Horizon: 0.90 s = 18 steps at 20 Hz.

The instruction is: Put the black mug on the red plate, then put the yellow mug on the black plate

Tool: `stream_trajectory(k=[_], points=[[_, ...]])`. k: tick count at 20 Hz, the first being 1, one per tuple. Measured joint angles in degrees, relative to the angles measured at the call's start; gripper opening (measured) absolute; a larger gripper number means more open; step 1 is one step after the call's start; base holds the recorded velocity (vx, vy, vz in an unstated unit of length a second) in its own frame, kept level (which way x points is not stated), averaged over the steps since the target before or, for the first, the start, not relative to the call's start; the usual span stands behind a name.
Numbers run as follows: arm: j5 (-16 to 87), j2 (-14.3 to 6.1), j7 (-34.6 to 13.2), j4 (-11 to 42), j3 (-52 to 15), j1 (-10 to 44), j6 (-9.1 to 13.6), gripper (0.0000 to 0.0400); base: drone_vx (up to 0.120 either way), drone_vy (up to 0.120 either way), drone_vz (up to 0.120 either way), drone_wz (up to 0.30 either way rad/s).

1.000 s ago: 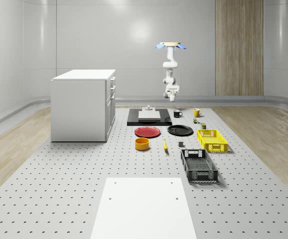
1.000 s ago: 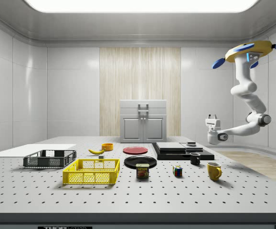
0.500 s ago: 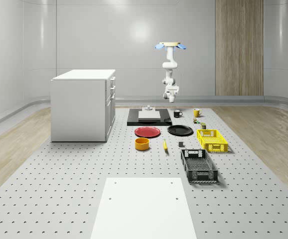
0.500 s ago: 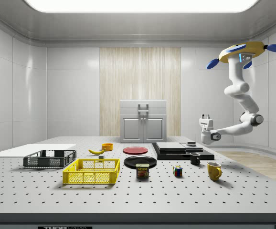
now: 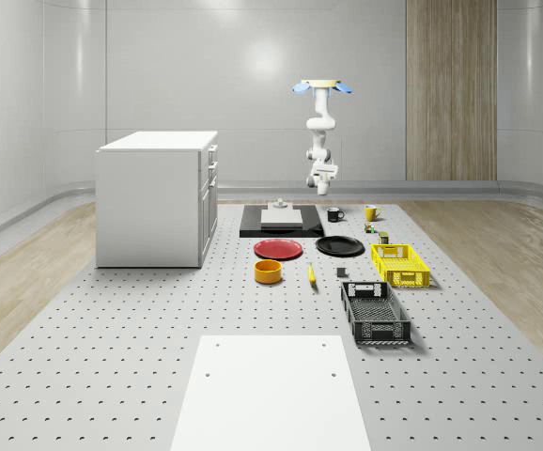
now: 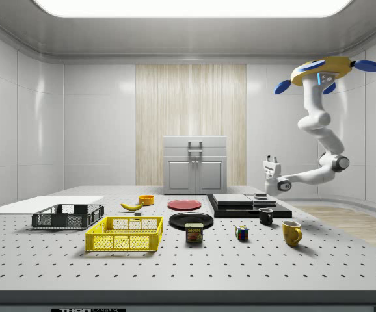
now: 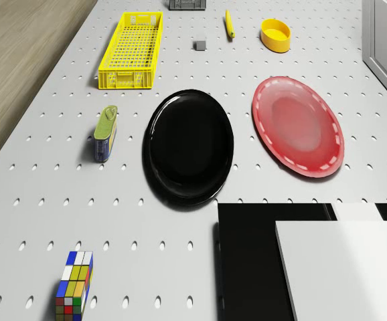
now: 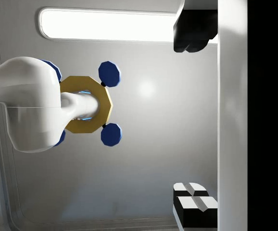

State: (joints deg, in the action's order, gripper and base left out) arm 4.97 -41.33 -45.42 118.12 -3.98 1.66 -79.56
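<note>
The drone (image 6: pixel 323 68) hovered high beyond the table's (image 5: pixel 112 338) far edge, its gripper (image 6: pixel 270 159) raised in open air above the black mug (image 6: pixel 265 216), fingers parted and empty. The yellow mug (image 6: pixel 291 232) stood apart nearer the side view's right, with the red plate (image 7: pixel 298 125) and black plate (image 7: pixel 189 146) bare

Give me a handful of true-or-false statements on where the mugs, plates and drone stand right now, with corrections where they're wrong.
1. The black mug sits on the red plate. False: it stands on the table, apart from that plate.
2. The yellow mug stands on the table. True.
3. The black plate carries nothing. True.
4. The drone rests on the table. False: it hovers high, near the table's far end.
5. The gripper holds the black mug. False: it hangs in the air above the mug, fingers pointing up.
</note>
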Motion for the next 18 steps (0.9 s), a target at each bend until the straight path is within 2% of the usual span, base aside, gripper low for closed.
stream_trajectory(k=[7, 10, 13, 16, 18], points=[[11.48, -0.60, -1.59, 1.87, -8.10, 2.54, -0.56, 0.0400, 0.000, 0.000, 0.000, 0.000], [21.70, -1.32, -3.19, 4.82, -15.15, 4.88, -1.06, 0.0400, 0.000, 0.000, -0.093, 0.000], [36.58, -2.75, -6.05, 11.08, -24.85, 8.47, -1.81, 0.0400, 0.000, 0.000, -0.120, 0.000], [55.37, -4.99, -11.03, 21.24, -35.88, 13.74, -2.24, 0.0400, 0.000, 0.000, -0.120, 0.000], [68.43, -6.68, -15.64, 28.82, -42.78, 18.47, -1.61, 0.0400, 0.000, 0.000, -0.120, 0.000]])
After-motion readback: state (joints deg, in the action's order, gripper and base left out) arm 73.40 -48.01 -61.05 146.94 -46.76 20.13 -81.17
